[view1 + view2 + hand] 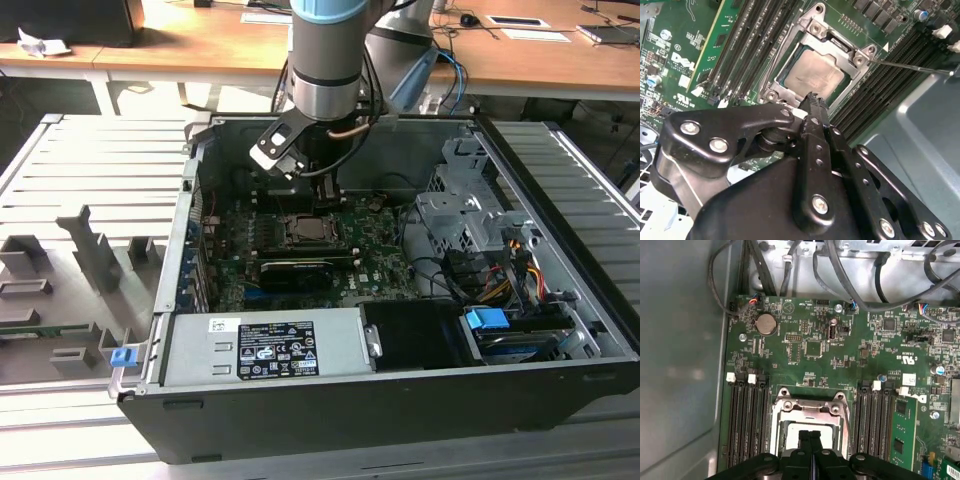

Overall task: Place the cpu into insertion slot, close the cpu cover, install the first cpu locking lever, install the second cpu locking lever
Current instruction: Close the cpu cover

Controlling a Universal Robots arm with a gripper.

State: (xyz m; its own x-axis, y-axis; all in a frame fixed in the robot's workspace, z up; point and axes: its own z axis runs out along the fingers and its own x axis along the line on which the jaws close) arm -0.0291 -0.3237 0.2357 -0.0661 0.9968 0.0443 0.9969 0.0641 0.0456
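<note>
Your claw is clenched: its two black metal fingers meet tip to tip with nothing between them, poised over one edge of the cpu cover. You cannot tell whether the tips touch it. That cover, one thin grey steel frame with a square window, lies flat. Through the window you see the one cpu, its top a dull silver, seated in the insertion slot. Three round screw heads show on the slot's metal rim. One thin bright steel locking lever juts out from a corner of the slot, unlatched.

In the first wrist view, two banks of long black memory slots flank the socket. One green module stands upright in one bank, and one round silver coin cell sits on the green motherboard.

In the exterior view, reckoned from the slot, you have one long black card at six o'clock, one grey sheet-metal drive cage at three, one blue plastic tab at four and one silver boxy power supply at seven, all inside the open dark case
</note>
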